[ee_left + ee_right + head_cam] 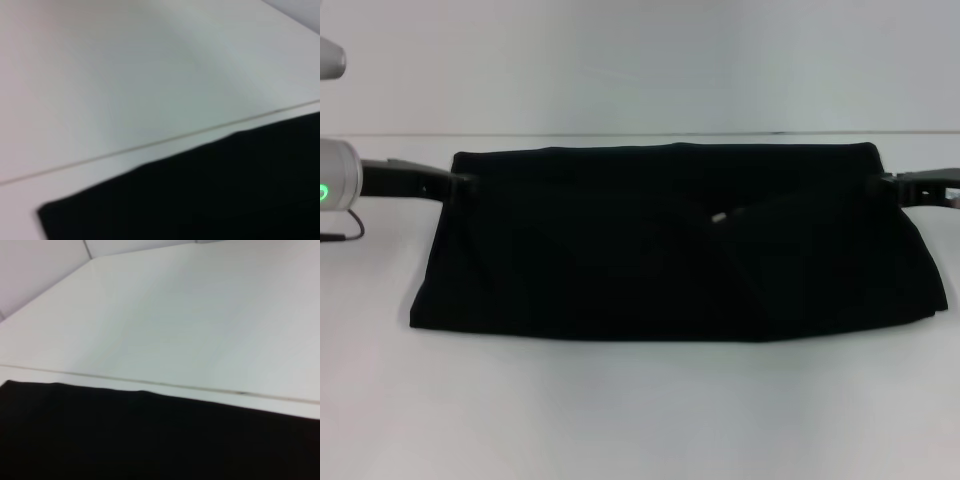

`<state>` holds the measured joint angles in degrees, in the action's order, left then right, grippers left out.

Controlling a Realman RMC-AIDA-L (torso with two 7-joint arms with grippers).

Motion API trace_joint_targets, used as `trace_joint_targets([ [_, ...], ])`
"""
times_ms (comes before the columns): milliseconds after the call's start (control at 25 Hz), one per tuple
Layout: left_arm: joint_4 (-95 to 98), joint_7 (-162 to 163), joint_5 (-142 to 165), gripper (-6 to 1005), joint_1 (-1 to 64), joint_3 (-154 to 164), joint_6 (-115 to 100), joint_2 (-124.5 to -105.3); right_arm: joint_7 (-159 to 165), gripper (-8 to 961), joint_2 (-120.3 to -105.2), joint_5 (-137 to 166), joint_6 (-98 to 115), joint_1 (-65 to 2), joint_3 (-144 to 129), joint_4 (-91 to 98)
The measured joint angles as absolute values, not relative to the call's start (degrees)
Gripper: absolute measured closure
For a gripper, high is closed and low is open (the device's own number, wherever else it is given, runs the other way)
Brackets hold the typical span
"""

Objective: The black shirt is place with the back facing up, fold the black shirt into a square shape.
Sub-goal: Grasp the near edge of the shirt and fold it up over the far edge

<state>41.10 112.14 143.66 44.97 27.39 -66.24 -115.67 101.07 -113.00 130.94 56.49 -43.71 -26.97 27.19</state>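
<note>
The black shirt (670, 250) lies across the white table as a wide folded band, broader along its near edge. A small white speck (718, 216) shows near its middle. My left gripper (458, 182) reaches in from the left and pinches the shirt's far left corner. My right gripper (886, 182) reaches in from the right and pinches the far right corner. The far edge of the shirt shows in the left wrist view (210, 195) and in the right wrist view (150, 435). Neither wrist view shows any fingers.
The white table (640, 410) runs out in front of the shirt. A thin seam (620, 135) crosses the table just behind the shirt. A black cable (348, 230) loops by my left arm at the left edge.
</note>
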Motion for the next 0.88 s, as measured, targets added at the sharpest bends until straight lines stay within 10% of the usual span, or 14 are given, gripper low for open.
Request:
trace_joint_targets([
  [880,37.7,112.2,143.9,988,48.6,35.4,-44.9,-115.91,103.9,911,-112.52,130.6,38.7,-51.8,-29.3,24.3],
])
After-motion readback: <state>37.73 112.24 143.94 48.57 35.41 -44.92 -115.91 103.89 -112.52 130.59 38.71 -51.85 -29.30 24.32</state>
